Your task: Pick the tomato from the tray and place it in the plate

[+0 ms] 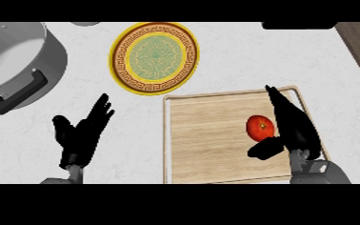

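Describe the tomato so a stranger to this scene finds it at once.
Start at the wooden tray at the lower right of the white counter. Near its right side, just left of the right hand, lies the tomato. It is the only small, round, red thing there.

The right hand lies over the right side of the tray, fingers straight and pointing up and left, thumb spread towards the tray's middle; its grey wrist is at the tray's near right corner. The left hand rests left of the tray, apart from it, fingers straight and raised.
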Available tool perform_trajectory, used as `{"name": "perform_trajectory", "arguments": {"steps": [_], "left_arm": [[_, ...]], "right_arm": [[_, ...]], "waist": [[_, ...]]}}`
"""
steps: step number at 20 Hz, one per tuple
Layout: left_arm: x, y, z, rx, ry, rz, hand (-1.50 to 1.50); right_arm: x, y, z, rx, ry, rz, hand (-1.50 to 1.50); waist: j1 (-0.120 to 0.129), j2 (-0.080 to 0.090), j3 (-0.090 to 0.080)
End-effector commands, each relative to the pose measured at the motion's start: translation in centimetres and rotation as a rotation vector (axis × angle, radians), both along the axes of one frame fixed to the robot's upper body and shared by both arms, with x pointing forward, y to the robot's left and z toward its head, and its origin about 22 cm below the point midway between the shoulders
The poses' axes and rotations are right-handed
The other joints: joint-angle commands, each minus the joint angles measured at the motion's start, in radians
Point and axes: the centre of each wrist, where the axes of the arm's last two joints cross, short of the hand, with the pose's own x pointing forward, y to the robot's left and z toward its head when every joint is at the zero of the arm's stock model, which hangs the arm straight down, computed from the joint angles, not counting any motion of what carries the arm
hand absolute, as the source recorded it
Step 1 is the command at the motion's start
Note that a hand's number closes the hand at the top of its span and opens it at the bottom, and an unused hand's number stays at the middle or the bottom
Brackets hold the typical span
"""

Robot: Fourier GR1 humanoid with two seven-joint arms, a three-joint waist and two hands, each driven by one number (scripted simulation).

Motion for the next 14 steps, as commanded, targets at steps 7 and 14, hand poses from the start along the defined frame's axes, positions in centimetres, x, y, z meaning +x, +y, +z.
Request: {"name": "perform_trajectory", "arguments": {"steps": [7,14], "left_arm": [[1.4,-1.4,-1.4,0.0,0.08,0.011,0.0],[0.8,-0.1,-0.7,0.017,0.066,-0.028,0.0]], "right_arm": [[0.5,-0.5,-0.8,-0.126,0.022,0.12,1.5],[-1.3,13.1,-0.2,-0.116,-0.098,0.239,1.5]], "waist": [[-0.007,0.006,-0.007],[0.025,0.01,-0.008]]}}
